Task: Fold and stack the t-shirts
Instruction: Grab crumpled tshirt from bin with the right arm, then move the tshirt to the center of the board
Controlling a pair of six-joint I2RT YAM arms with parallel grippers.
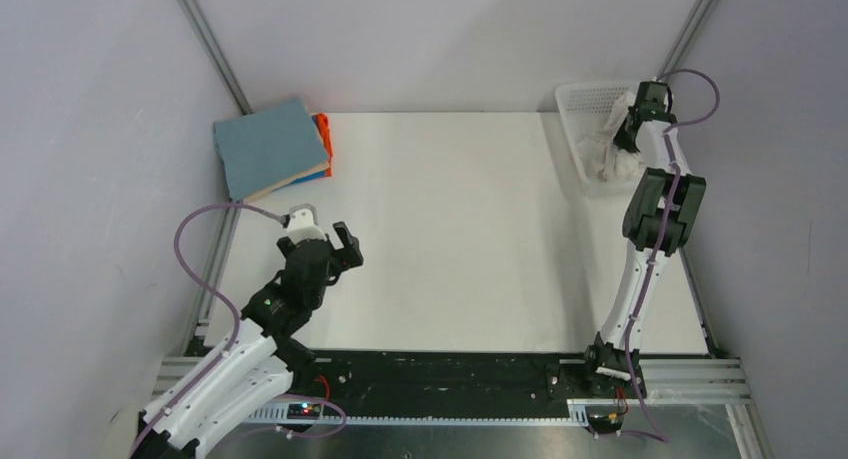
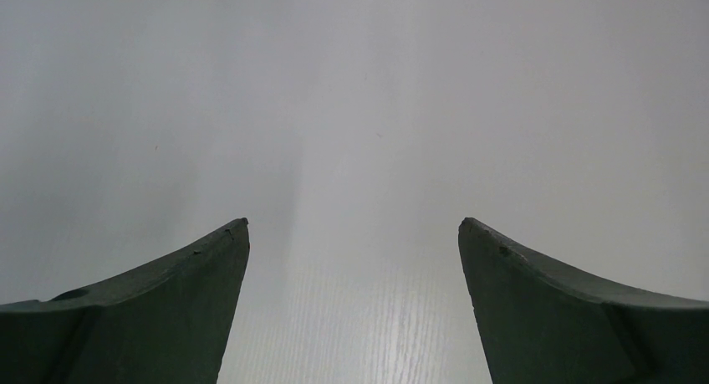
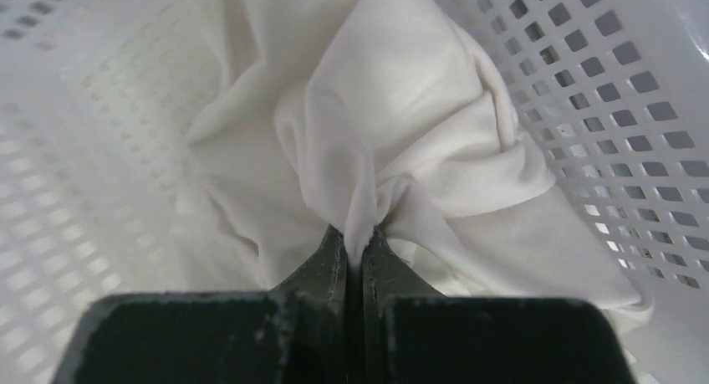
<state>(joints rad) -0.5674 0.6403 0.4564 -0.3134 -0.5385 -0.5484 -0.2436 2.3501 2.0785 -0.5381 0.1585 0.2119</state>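
A plain white t-shirt (image 3: 393, 125) lies crumpled in the white mesh basket (image 1: 582, 104) at the table's far right; it also shows in the top view (image 1: 612, 159). My right gripper (image 3: 355, 233) is shut on a fold of this white shirt inside the basket; in the top view the right gripper (image 1: 640, 109) is over the basket. A stack of folded t-shirts sits at the far left: dusty blue-grey (image 1: 270, 147) on top, with orange (image 1: 324, 134), bright blue and beige edges showing below. My left gripper (image 1: 330, 241) is open and empty above the bare table, near the front left; in its wrist view the left gripper (image 2: 354, 225) shows only table between the fingers.
Grey walls and metal frame rails (image 1: 215, 54) enclose the white table (image 1: 450, 229). The basket wall (image 3: 619, 91) stands close around the right gripper.
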